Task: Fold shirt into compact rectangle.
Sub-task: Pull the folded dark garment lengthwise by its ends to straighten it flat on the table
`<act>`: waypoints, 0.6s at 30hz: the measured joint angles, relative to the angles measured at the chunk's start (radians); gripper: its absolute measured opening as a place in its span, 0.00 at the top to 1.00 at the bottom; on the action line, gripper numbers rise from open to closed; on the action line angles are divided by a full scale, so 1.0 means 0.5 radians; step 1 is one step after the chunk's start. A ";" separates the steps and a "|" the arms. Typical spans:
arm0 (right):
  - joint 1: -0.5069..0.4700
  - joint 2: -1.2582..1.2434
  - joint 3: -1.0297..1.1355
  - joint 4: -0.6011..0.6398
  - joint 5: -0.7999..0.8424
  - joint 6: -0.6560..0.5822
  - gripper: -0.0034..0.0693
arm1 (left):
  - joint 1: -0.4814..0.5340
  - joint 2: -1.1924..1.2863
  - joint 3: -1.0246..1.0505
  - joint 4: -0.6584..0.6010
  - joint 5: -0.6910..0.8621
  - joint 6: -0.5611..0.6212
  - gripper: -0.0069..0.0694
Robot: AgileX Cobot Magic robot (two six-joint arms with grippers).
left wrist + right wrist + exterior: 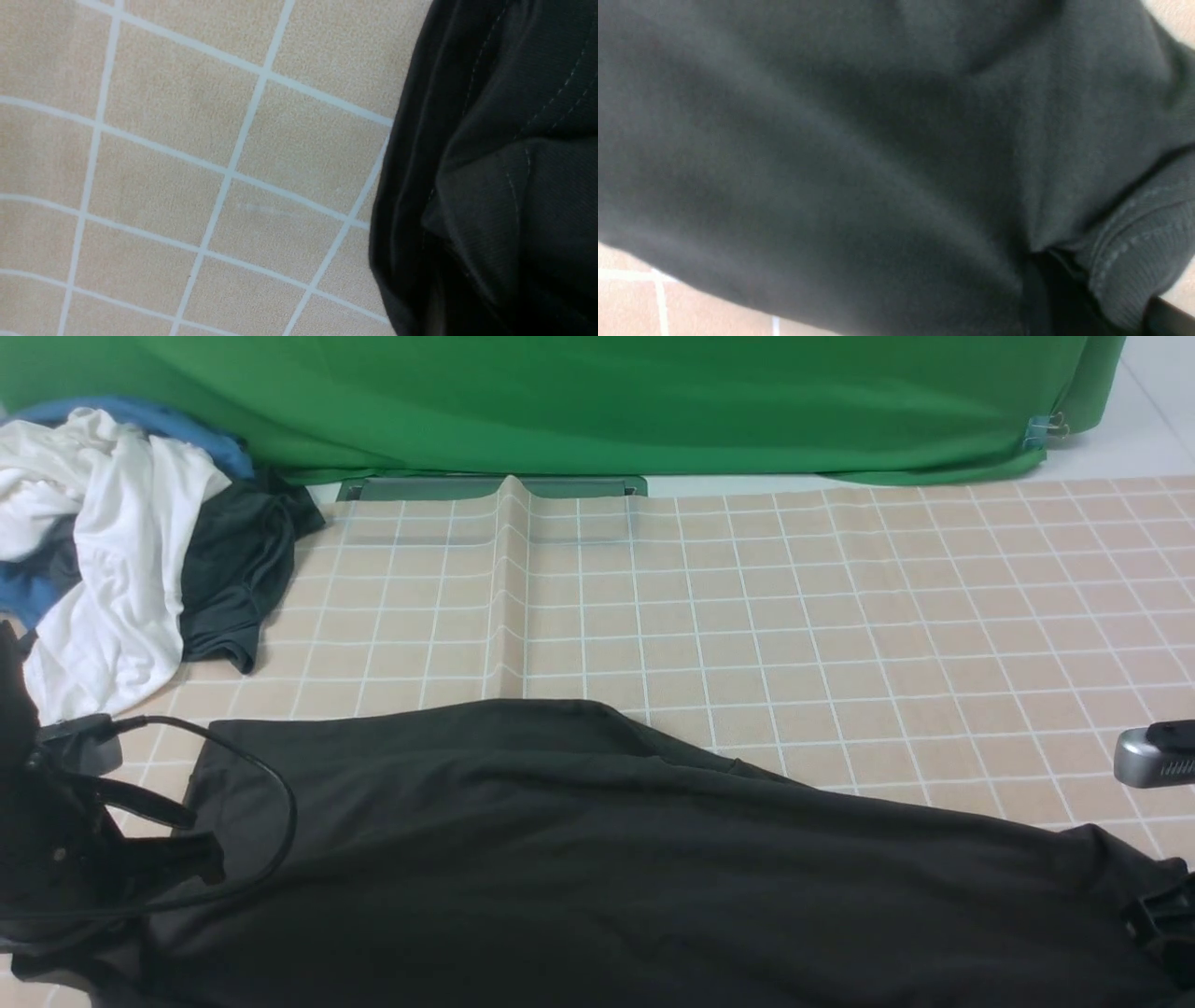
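Status: large black cotton T-shirt (597,859) lies stretched sideways across the near part of the beige white-gridded tablecloth (840,616). Its near side is cut off by the front view's lower edge, and I can't tell which face is up. Left gripper (201,859) is a black shape against black cloth at the T-shirt's left end, with a looping black cable (275,793) above it, so the jaws are hard to make out there. Left wrist view shows no fingers, only the T-shirt (504,186) with its stitched hem bunched, beside bare grid. Jaws are pressed together and read as a pinch on that edge. Right gripper (1162,919) is half cropped by the frame edge at the T-shirt's right end, fabric running right up to it, jaws likewise closed on the cloth. Right wrist view is nearly all blurred T-shirt (859,154), a ribbed stitched edge bunched in one corner. Silver-grey device (1153,758) at the right edge is cropped, can't identify. Far left: heap of white garment (112,551), dark grey garment (238,569) and blue cloth (177,425), apart from the T-shirt, below a green fabric backdrop (560,401).
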 joint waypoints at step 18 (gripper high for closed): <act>0.000 0.000 0.000 -0.003 -0.035 0.002 0.89 | 0.000 0.130 -0.604 0.002 -0.163 -0.117 0.25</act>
